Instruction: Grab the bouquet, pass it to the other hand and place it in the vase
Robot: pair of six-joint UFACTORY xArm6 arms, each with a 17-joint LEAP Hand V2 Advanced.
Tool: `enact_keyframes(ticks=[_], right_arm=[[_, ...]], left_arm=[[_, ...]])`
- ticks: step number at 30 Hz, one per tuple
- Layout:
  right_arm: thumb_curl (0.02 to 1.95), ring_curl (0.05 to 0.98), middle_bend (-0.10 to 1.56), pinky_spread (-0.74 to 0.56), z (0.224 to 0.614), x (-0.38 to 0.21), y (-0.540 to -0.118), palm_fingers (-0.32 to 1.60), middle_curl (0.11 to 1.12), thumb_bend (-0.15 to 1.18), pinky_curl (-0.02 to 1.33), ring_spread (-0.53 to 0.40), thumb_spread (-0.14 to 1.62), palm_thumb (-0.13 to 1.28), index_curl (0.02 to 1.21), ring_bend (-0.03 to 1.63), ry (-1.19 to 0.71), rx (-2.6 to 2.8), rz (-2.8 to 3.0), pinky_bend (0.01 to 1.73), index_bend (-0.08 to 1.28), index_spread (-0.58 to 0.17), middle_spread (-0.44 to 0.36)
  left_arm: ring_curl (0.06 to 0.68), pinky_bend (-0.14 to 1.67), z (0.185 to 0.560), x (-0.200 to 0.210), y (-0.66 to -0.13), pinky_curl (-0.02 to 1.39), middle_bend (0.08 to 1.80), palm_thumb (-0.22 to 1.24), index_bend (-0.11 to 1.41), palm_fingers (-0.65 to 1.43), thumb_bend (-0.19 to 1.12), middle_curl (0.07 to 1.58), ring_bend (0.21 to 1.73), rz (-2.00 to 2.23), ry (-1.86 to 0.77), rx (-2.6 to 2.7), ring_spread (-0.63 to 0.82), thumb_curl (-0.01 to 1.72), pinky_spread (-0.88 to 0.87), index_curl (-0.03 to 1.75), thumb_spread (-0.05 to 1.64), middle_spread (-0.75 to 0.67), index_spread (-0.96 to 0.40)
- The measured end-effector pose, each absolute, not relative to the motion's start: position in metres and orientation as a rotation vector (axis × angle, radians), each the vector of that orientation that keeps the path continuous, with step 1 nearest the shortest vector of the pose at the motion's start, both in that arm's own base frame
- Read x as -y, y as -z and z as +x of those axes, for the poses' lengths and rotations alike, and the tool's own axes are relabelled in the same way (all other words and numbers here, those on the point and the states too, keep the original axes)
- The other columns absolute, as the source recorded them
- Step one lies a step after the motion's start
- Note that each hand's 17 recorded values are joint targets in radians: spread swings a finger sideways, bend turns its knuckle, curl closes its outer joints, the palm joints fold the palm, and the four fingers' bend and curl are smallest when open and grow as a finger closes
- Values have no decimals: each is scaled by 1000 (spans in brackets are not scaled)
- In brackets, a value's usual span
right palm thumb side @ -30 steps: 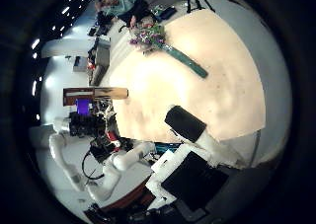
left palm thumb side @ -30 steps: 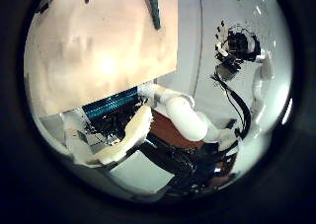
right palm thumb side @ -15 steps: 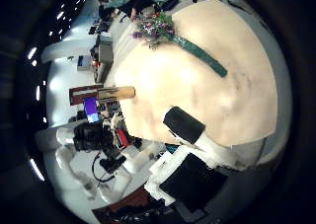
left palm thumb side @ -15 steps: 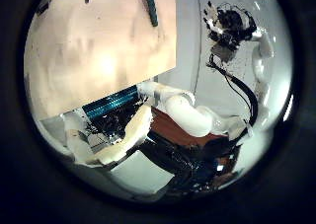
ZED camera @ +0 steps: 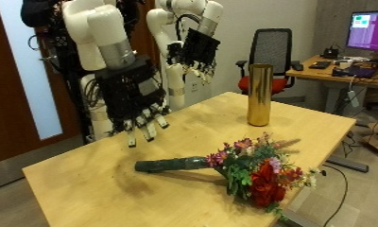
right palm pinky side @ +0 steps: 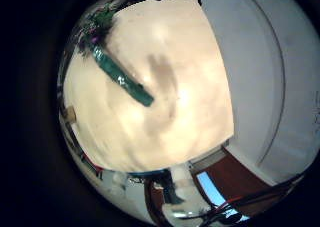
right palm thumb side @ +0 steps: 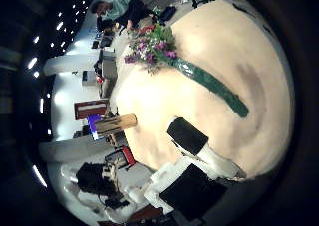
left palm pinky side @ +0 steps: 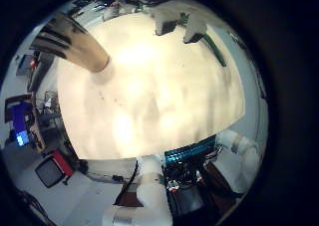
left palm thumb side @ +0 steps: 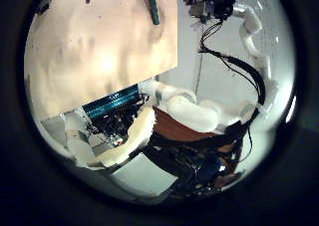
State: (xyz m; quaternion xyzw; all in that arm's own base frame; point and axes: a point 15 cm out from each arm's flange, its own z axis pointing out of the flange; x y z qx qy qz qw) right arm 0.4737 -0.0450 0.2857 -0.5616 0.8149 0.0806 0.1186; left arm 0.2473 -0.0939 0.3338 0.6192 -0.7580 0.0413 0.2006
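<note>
So here's where I'm at: my right hand [ZED camera: 139, 102] is hanging over the wooden table [ZED camera: 101, 175] with the fingers [ZED camera: 149, 121] straight and spread, pointing down, nothing in them. The bouquet [ZED camera: 239, 166] is lying flat on the table, off to the front of my right fingertips and lower than them, not touching. Its dark green wrapped stem [ZED camera: 174, 165] points back toward my right hand, and the flower heads [ZED camera: 262, 175], red, pink and purple with some greenery, sit at the other end near the table's front edge. From my right thumb side palm view the bouquet [right palm thumb side: 184, 65] lies out beyond my fingers on the bare tabletop with a clear gap between us, and the little finger side palm view shows the green wrap [right palm pinky side: 122, 79] lying slantwise across the tabletop. My left hand [ZED camera: 197, 49] is up higher and further back, over the far part of the table, fingers loose and relaxed, holding nothing either. The vase [ZED camera: 258, 94] is a tall gold cylinder standing upright near the far edge of the table, just beyond my left hand and well apart from the bouquet. My left little finger side palm view catches the vase [left palm pinky side: 76, 44] standing at the table edge. Bouquet and vase are both untouched at this point.
</note>
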Motion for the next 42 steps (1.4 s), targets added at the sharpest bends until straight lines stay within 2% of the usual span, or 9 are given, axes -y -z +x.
enact_keyframes(ticks=[7, 13, 32, 42], right_arm=[[341, 207, 401, 277, 479, 43, -231, 153, 357, -17, 256, 105, 1127, 541, 223, 734, -235, -2413, -1553, 643, 135, -75, 192], [351, 209, 411, 279, 472, 42, -195, 138, 358, -21, 252, 102, 1112, 561, 228, 747, -290, -2453, -1543, 660, 141, -57, 206], [367, 203, 417, 295, 482, 26, -152, 164, 356, -20, 230, 114, 1080, 614, 260, 729, -324, -2472, -1583, 608, 153, -38, 196], [405, 208, 458, 205, 489, 21, -144, 205, 364, -20, 225, 87, 1028, 716, 259, 754, -342, -2473, -1607, 586, 153, -45, 173]], left_arm=[[202, 438, 245, 91, -335, 304, 266, 460, 136, -25, -28, 318, 653, 1733, -120, 2113, 585, 309, 588, 210, 952, 481, 124], [204, 438, 244, 91, -334, 305, 264, 460, 136, -20, -28, 317, 661, 1732, -119, 2111, 585, 308, 582, 211, 951, 481, 124], [204, 436, 244, 90, -335, 305, 265, 460, 135, -18, -28, 318, 663, 1740, -124, 2102, 585, 308, 583, 214, 951, 480, 124], [201, 435, 245, 90, -336, 305, 262, 460, 137, -18, -28, 316, 659, 1744, -129, 2103, 585, 308, 581, 218, 951, 481, 124]])
